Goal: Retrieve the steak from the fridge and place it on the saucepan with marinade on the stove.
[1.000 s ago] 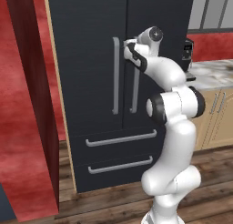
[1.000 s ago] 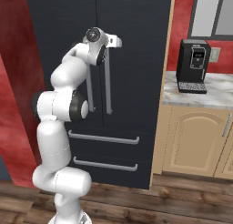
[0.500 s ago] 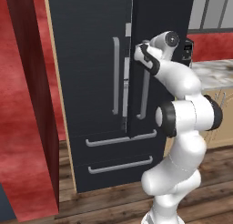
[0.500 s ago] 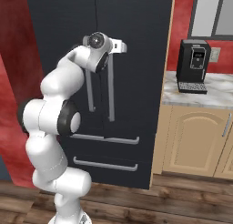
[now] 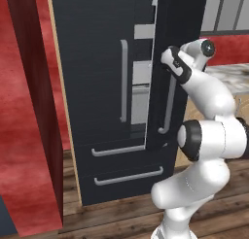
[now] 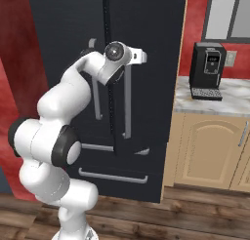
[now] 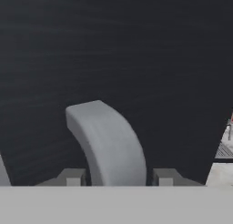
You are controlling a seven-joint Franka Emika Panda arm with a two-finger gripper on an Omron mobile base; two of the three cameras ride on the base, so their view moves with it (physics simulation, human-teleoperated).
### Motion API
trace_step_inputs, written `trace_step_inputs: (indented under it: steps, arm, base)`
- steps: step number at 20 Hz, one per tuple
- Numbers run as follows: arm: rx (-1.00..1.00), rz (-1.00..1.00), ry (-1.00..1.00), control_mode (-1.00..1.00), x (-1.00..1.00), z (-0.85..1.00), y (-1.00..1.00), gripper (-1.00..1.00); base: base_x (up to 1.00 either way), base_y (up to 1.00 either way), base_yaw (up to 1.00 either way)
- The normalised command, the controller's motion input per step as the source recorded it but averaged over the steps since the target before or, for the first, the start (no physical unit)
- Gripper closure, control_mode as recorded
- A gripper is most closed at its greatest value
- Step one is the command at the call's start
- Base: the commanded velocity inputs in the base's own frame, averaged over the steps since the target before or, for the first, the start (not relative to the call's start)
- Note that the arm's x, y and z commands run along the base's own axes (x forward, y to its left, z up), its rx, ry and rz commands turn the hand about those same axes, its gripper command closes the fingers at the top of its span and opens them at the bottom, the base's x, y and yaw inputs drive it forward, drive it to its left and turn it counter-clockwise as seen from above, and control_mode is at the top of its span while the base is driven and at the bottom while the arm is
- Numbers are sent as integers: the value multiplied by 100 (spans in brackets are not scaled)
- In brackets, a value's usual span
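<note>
Presently, hand (image 7: 116,178) straddles the upright grey bar handle (image 7: 109,143) of the fridge (image 5: 97,87), jaws loosely around it, door ajar.

Two base cameras look forward from behind the arm, left and right, sharing the fridge (image 5: 102,87) front. The hand camera sits close against its door handle (image 7: 111,143).

Fridge door swings open

The tall charcoal-black fridge's (image 5: 97,87) right door (image 5: 177,48) now stands ajar, exposing light grey shelves (image 5: 142,70); the gripper (image 7: 116,177) loosens around the grey bar handle (image 7: 109,141).
</note>
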Motion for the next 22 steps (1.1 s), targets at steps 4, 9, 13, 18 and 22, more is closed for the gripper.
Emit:
trace_step_inputs:
  steps: [4, 9, 13, 18, 22]
  arm:
    - [1, 0, 0, -100, -57, 0, -52, 100]
    - [0, 0, 0, -100, -38, 0, -48, 100]
    - [1, 1, 0, -100, -25, 0, -48, 100]
    - [2, 3, 0, -100, -21, 0, -49, 100]
    - [3, 3, 0, -100, -27, 0, -54, 100]
  base:
    - [0, 0, 0]
    - [0, 0, 0]
    - [0, 0, 0]
    - [0, 0, 0]
    - [0, 0, 0]
